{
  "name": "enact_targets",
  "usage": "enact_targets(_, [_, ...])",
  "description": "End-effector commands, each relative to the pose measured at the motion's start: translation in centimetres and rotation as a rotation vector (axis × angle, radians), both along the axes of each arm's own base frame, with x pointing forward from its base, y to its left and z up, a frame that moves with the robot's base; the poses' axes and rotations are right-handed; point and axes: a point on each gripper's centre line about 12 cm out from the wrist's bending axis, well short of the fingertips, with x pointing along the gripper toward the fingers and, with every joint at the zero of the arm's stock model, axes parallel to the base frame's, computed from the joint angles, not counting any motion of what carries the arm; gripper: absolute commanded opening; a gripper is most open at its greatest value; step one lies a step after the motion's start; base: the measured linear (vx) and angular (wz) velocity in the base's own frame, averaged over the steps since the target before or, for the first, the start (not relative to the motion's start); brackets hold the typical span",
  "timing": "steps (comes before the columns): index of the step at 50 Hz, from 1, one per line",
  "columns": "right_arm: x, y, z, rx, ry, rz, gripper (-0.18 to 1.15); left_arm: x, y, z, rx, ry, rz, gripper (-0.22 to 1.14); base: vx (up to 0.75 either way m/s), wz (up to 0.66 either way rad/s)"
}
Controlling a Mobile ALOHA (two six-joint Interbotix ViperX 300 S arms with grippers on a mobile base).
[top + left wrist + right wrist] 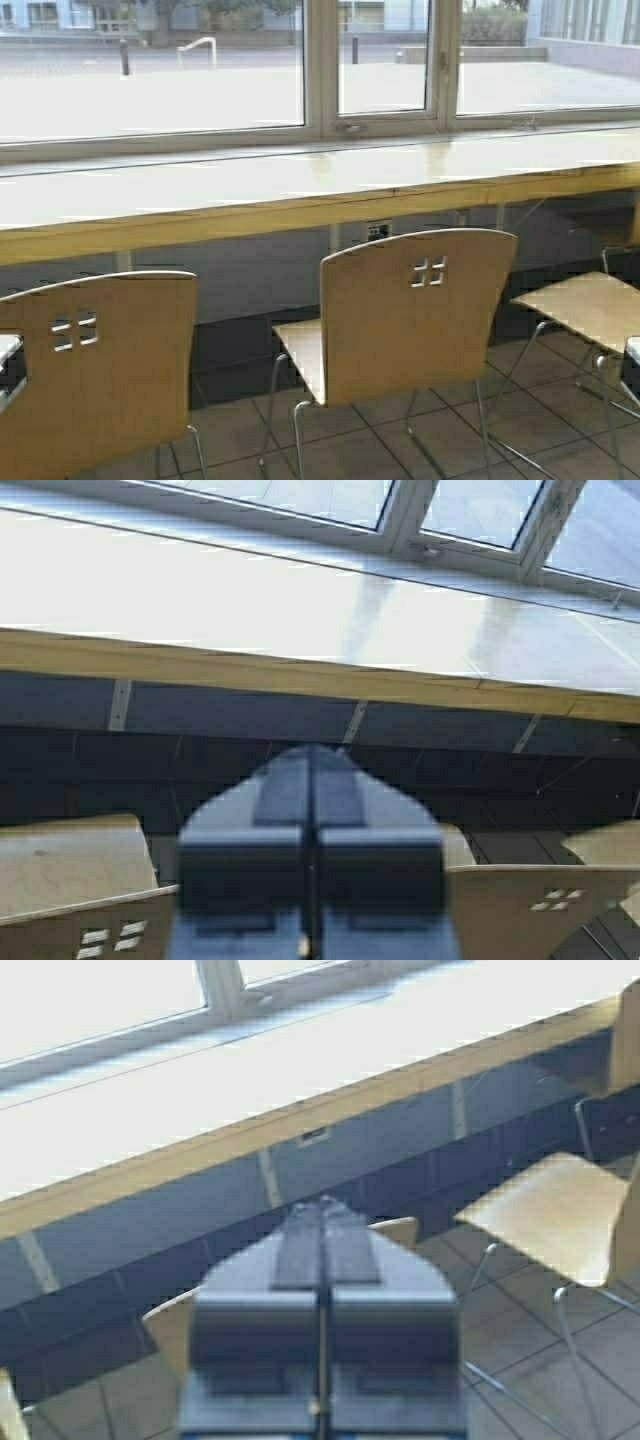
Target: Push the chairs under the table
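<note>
The long cream-topped table (300, 180) with a wood edge runs under the window. Three tan plywood chairs stand pulled out in front of it: the left chair (100, 370), the middle chair (415, 310) and the right chair (590, 305). My left gripper (312, 752) is shut and empty, held back from the chairs, between the left chair (70, 865) and the middle chair (530, 910). My right gripper (324, 1205) is shut and empty, above the middle chair's backrest (170, 1330), with the right chair's seat (550, 1210) to one side.
A window frame (320, 70) and sill run behind the table. A wall socket (378, 231) sits on the dark panel under the table. The floor (380, 430) is tiled. Chrome chair legs (540, 350) spread out between the middle and right chairs.
</note>
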Motion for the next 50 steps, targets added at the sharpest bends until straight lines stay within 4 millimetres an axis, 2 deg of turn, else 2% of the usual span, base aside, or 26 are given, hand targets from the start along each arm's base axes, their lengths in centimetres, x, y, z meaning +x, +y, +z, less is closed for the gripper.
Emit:
enact_targets(1, [0.4, 0.0, 0.8, 0.026, 0.004, 0.000, 0.04, 0.9, -1.2, 0.4, -0.022, 0.012, -0.055, 0.04, 0.09, 0.34])
enact_targets(11, [0.9, 1.0, 0.6, 0.115, 0.065, 0.033, 0.04, 2.3, -2.9, -0.4, -0.131, 0.080, -0.116, 0.04, 0.09, 0.33])
enact_targets(15, [1.8, 1.7, 0.6, 0.145, 0.101, 0.060, 0.04, 3.5, -3.5, -0.8, -0.172, 0.120, -0.125, 0.04, 0.10, 0.32])
enact_targets(20, [3.2, 3.4, 0.7, 0.197, 0.153, 0.115, 0.04, 5.4, -4.4, -2.3, -0.218, 0.196, -0.134, 0.04, 0.11, 0.33])
enact_targets(27, [5.7, 6.5, 0.3, 0.272, 0.243, 0.186, 0.04, 8.3, -6.7, -5.4, -0.302, 0.322, -0.154, 0.04, 0.10, 0.32])
enact_targets(30, [6.9, 7.8, -0.2, 0.291, 0.287, 0.206, 0.04, 9.4, -6.9, -7.3, -0.367, 0.372, -0.124, 0.04, 0.09, 0.25])
enact_targets(37, [10.2, 9.6, -2.6, 0.305, 0.406, 0.197, 0.04, 10.9, -7.0, -11.2, -0.555, 0.428, -0.024, 0.04, 0.08, 0.21])
enact_targets(47, [14.3, 13.0, -5.6, 0.336, 0.525, 0.201, 0.04, 12.3, -9.3, -15.2, -0.676, 0.522, 0.001, 0.04, 0.08, 0.16])
enact_targets(50, [15.4, 13.9, -7.0, 0.329, 0.565, 0.201, 0.05, 12.7, -9.9, -16.1, -0.709, 0.545, 0.013, 0.05, 0.08, 0.13])
